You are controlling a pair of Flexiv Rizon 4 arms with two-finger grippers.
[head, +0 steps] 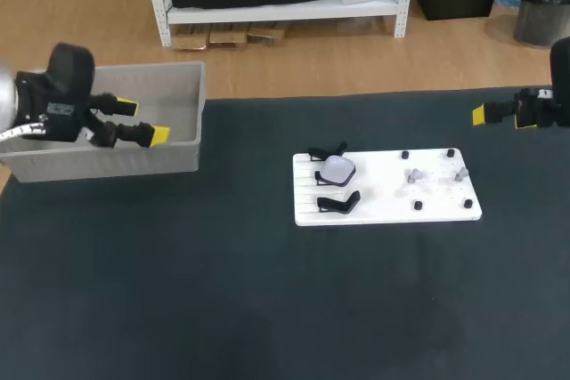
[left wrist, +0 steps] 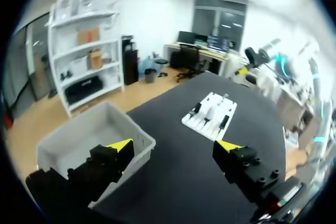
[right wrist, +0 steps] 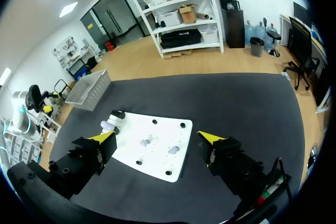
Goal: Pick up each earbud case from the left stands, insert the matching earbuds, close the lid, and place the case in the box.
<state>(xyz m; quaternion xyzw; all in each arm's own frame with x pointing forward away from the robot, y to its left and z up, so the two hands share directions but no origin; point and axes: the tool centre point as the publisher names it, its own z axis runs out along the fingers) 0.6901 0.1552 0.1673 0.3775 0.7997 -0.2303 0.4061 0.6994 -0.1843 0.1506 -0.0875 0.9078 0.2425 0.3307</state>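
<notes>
The left end effector (head: 142, 121) hangs wide open, empty, over the grey box (head: 169, 159); the right end effector (right wrist: 157, 137), likewise spread and empty, over the dark worktop (head: 223, 291).

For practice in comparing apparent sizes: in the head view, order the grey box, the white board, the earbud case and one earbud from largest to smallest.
1. grey box
2. white board
3. earbud case
4. earbud; the other earbud looks much the same size, so the two are not ranked against each other.
</notes>
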